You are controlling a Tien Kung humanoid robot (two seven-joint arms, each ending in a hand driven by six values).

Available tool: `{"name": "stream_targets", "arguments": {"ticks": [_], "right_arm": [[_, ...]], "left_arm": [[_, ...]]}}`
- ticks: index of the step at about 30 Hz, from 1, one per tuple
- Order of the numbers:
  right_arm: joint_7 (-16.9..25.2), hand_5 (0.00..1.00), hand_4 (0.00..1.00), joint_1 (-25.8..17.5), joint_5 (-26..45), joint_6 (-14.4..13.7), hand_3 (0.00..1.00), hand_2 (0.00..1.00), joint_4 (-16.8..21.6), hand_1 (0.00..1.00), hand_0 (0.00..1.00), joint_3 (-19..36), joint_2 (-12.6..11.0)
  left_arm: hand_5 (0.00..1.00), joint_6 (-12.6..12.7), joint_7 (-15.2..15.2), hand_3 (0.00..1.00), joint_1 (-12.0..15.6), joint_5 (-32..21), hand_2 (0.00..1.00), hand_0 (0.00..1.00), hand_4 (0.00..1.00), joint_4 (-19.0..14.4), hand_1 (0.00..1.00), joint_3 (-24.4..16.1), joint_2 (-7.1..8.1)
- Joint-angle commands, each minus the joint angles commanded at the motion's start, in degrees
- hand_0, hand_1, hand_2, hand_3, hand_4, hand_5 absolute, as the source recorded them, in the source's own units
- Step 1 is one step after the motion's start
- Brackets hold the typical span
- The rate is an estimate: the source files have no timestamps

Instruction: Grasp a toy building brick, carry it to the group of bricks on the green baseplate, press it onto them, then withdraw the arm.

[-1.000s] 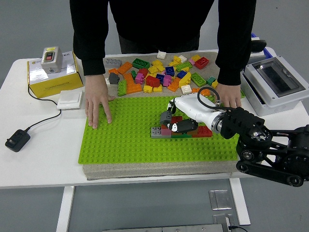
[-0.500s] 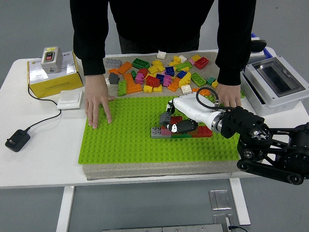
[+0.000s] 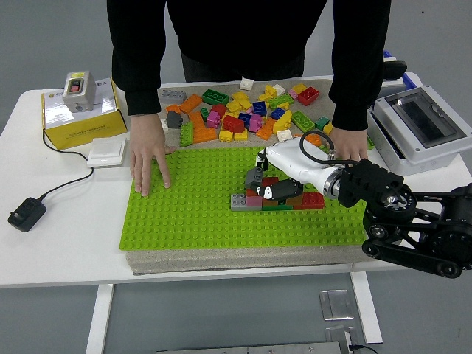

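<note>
The right hand [image 3: 267, 181] is positioned over the group of bricks [image 3: 276, 199] assembled near the middle right of the green baseplate [image 3: 184, 214]. Its fingers are curled down onto the stack; a dark grey brick [image 3: 252, 177] sits under the fingertips at the left end of the group, though the hand hides the contact, so whether the fingers pinch that brick or only press on it cannot be confirmed. Compared with 1 second ago, the hand has shifted slightly toward the far side and its forearm has moved a little to the right, while the stack has stayed where it was. This suggests the brick is still being positioned on the stack and withdrawal has not started. The left hand is not visible. At the far side of the table, a person holds 2 hands flat: 1 hand [image 3: 150, 153] on the baseplate's far left corner and the other hand [image 3: 348, 150] near its far right edge, apparently steadying it. Loose bricks [image 3: 243, 110] lie beyond the baseplate's far edge.
</note>
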Motion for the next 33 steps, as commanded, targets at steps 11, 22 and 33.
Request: {"name": "stream_targets", "arguments": {"ticks": [11, 22, 33], "right_arm": [[0.97, 0.538, 0.643, 0.19, 0.95, -0.29, 0.586, 0.604, -0.15, 0.095, 0.042, -0.07, -0.26], [1.31, 0.527, 0.636, 0.07, 1.45, -0.43, 0.591, 0.614, -0.4, 0.095, 0.041, -0.43, 0.03], [1.31, 0.521, 0.629, -0.07, 1.29, -0.6, 0.597, 0.627, -0.75, 0.104, 0.041, -0.58, 0.1]], "left_arm": [[0.705, -0.02, 0.01, 0.657, -0.07, 0.09, 0.529, 0.702, 0.169, 0.0, 0.661, 0.06, -0.01], [0.707, -0.1, 0.2, 0.658, -0.04, 0.31, 0.527, 0.702, 0.169, 0.0, 0.661, -0.09, -0.08], [0.707, -0.09, 0.18, 0.658, -0.03, 0.16, 0.527, 0.702, 0.169, 0.0, 0.661, 0.1, -0.07]]}}
